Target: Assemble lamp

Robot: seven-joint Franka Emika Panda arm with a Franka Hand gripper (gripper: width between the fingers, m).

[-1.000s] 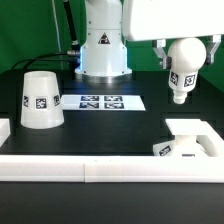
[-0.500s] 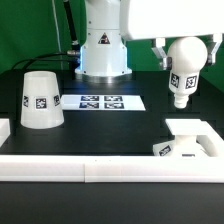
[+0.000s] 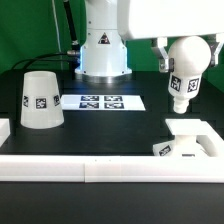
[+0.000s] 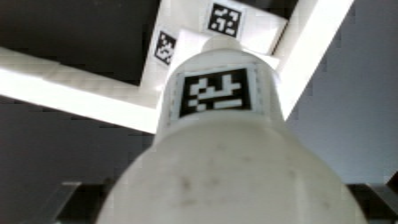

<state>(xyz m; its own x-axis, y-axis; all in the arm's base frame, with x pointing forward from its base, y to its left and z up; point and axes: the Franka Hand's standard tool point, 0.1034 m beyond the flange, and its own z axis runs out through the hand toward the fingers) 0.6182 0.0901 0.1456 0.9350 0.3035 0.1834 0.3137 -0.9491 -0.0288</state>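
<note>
White plastic fills the claw [image 3: 188,58]: its two light grey fingers [image 3: 161,58] are clamped on the round head of the bulb [image 3: 186,72], which hangs in the air at the exterior view's right. Compared with half a second ago the bulb has tipped a little, and its stem end now sits slightly lower and nearer the exterior view's left (a small change; nothing on the table has shifted). The stem carries a black-and-white square tag, which the wrist view shows head-on, with the bulb narrowing away from the camera. Below the stem end and clear of it lies the low blocky base [image 3: 195,135], with one tag on its near corner. Further out, the marker board [image 3: 100,101] lies flat on the black table [image 3: 110,130]. The cone shade [image 3: 40,98] stands wide end down at the exterior view's left, well apart from the bulb. A white rail [image 3: 80,168] runs along the front.
</note>
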